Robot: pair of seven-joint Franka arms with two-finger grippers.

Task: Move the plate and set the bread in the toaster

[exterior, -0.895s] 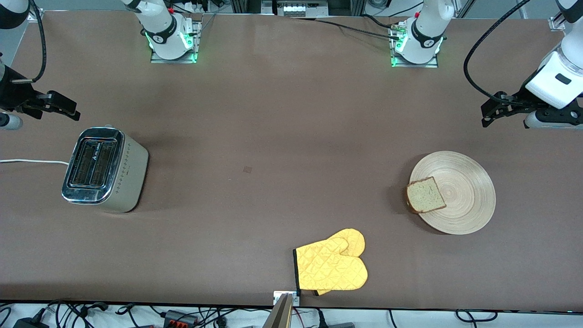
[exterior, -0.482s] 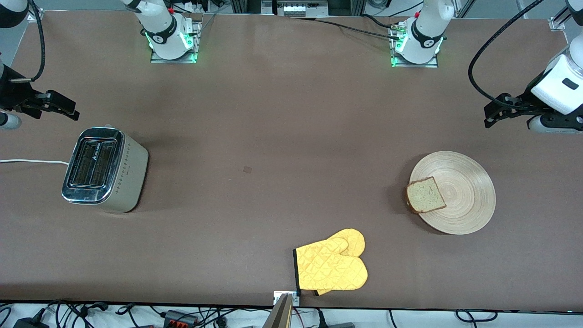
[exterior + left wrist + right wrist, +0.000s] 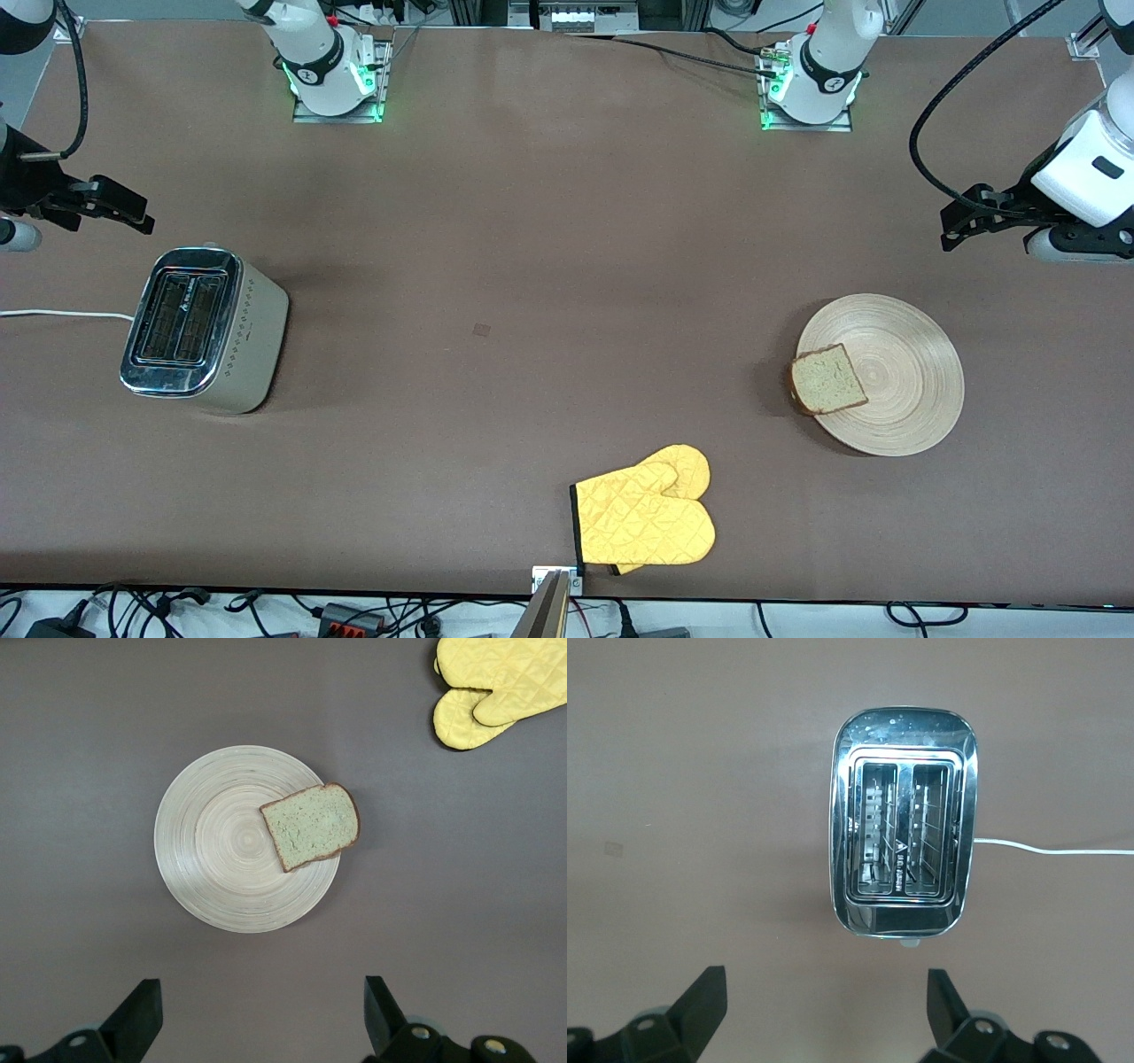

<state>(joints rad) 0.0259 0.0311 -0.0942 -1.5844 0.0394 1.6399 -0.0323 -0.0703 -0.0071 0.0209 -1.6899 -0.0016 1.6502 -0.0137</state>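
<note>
Plate (image 3: 895, 377): holds bread (image 3: 827, 379) overhanging its rim, toward the left arm's end. Toaster (image 3: 199, 330): both slots empty, toward the right arm's end. Mitt (image 3: 645, 518): nearest the front camera. Brown table (image 3: 532, 248). Left gripper (image 3: 261, 1014) over bare table by the plate, jaws spread wide, holding nothing. Right gripper (image 3: 824, 1010) likewise by the toaster.

Plate (image 3: 895, 372): large, round, flat, light wood with concentric ring grain. It lies flat on the table toward the left arm's end.

Bread (image 3: 827, 380): one roughly square slice, pale crumb, dark brown crust. It lies flat on the plate's edge on the side facing the right arm's end, one crust side overhanging the rim.

Toaster (image 3: 204, 330): shiny silver top, beige dotted sides, white cord. It stands upright toward the right arm's end, well apart from the plate, both slots empty.
</note>
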